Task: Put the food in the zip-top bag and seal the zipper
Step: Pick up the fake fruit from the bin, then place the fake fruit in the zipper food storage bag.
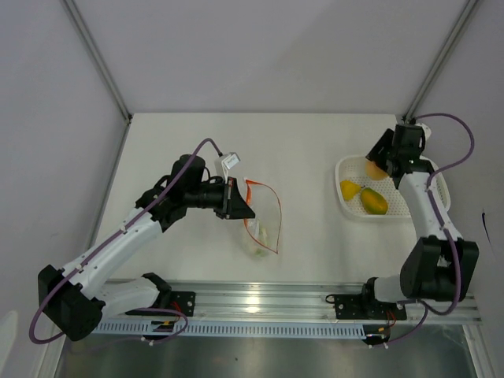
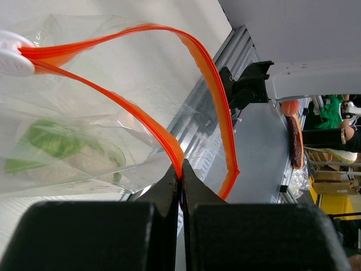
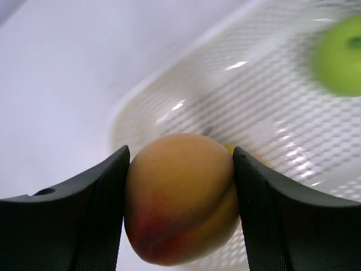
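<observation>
Pale grey walls enclose a white table [image 1: 165, 150], and near its middle sits the zip-top bag [image 1: 264, 224], its mouth gaping and the orange-red zipper [image 2: 210, 68] spread in a wide loop. 1 piece of food is inside: the white-and-green leafy vegetable [image 2: 62, 149] rests at the bottom of the bag. The left gripper [image 2: 180, 174] is pinched tight on the near zipper strip, propping the mouth open. Well apart to the right, the right gripper [image 3: 179, 161] clamps the peach [image 3: 179, 209] between both fingers over the far-left corner of the white mesh basket [image 1: 399, 211], where a yellow fruit [image 1: 349, 189], an orange-and-green fruit [image 1: 375, 201] and a green apple [image 3: 339, 53] lie. The step in hand looks like carrying the peach to the bag. Next, the right arm must swing left, line up over the opening and release without knocking the strips. Sealing can come only once all 4 remaining pieces are in.
</observation>
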Available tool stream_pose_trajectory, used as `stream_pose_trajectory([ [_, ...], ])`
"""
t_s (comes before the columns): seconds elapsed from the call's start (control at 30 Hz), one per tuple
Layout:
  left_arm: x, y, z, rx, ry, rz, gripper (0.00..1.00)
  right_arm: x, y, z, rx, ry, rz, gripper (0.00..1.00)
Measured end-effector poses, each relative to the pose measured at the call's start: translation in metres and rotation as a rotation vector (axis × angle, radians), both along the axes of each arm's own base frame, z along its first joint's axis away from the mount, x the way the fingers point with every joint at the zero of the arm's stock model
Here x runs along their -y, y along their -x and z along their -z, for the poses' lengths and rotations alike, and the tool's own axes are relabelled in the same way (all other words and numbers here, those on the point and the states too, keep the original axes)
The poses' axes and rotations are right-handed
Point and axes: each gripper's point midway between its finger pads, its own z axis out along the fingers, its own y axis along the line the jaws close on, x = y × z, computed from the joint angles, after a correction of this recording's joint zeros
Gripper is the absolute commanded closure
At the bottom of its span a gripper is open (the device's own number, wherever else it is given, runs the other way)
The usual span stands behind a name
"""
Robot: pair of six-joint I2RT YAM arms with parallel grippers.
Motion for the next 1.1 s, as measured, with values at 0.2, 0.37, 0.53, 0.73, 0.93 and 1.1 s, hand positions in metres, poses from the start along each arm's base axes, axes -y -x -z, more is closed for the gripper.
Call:
stream_pose_trajectory([
  [0.2,0.0,0.0,0.0,0.001,0.0,0.0,0.99,-0.172,0.039,-0.099,0.268,-0.111,-0.508,0.84],
  [0.37,0.0,0.0,-0.001,0.001,-0.001,-0.003,0.99,-0.271,0.101,-0.15,0.401,-0.22,-0.879,0.84],
  [0.53,-0.002,-0.003,-0.005,0.011,-0.009,-0.019,0.99,-0.349,0.161,-0.153,0.4,-0.263,-1.196,0.83],
  [0.73,-0.003,-0.004,-0.007,0.018,-0.018,-0.028,0.99,-0.396,0.209,-0.131,0.346,-0.238,-1.391,0.83],
  [0.93,-0.006,-0.004,-0.005,0.015,-0.031,-0.042,0.99,-0.402,0.215,-0.127,0.359,-0.189,-1.379,0.81],
  [1.1,-0.013,-0.013,0.0,0.032,-0.066,-0.09,0.99,-0.395,0.195,-0.109,0.314,-0.127,-1.268,0.77],
])
